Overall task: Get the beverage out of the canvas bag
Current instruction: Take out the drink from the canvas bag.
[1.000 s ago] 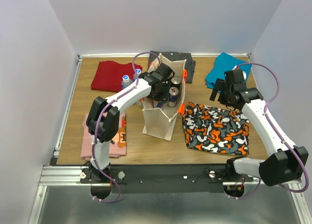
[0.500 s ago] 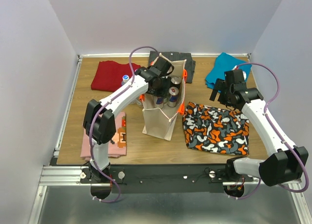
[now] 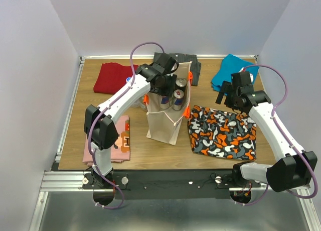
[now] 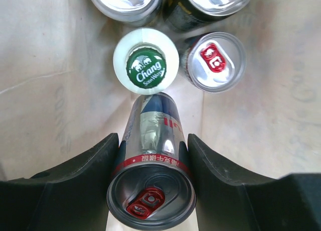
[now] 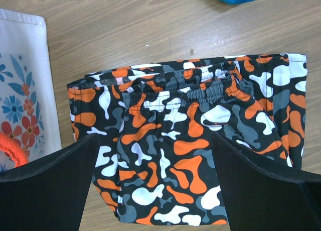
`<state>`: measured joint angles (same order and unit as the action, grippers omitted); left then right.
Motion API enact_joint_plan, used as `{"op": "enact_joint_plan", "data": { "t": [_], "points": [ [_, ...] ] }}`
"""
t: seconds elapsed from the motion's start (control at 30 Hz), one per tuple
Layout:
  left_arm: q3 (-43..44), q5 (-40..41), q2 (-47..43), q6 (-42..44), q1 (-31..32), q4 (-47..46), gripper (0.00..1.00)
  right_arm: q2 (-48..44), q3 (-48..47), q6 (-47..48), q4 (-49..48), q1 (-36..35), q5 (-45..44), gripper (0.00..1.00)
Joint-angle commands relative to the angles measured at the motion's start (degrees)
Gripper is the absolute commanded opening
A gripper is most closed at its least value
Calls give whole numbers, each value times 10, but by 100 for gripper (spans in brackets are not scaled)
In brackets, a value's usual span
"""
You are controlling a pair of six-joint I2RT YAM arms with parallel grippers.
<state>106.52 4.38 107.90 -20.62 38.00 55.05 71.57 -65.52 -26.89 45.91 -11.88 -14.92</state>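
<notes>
Clamping left jaws on a beverage can (image 4: 150, 191) in the canvas bag (image 4: 45, 100), right jaws apart; tilted lift may topple bottle (image 4: 145, 60) just ahead.

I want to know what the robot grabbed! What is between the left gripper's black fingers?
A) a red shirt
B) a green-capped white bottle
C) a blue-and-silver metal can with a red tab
C: the left gripper is clamped on the blue-and-silver metal can; the green-capped white bottle stands free beyond it.
</notes>
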Motion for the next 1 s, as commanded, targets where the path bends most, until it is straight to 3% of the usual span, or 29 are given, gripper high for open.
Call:
{"op": "enact_joint_plan", "data": {
  "t": [0.0,0.4,0.97],
  "points": [
    [47,-24,-29,14,2,15,0,-13,-12,8,-6,5,-4,100],
    [81,-68,-41,39,3,45,0,-30,-8,4,0,5,3,100],
    [216,-190,-37,91,2,113,0,-29,-8,2,-5,5,31,100]
  ]
}}
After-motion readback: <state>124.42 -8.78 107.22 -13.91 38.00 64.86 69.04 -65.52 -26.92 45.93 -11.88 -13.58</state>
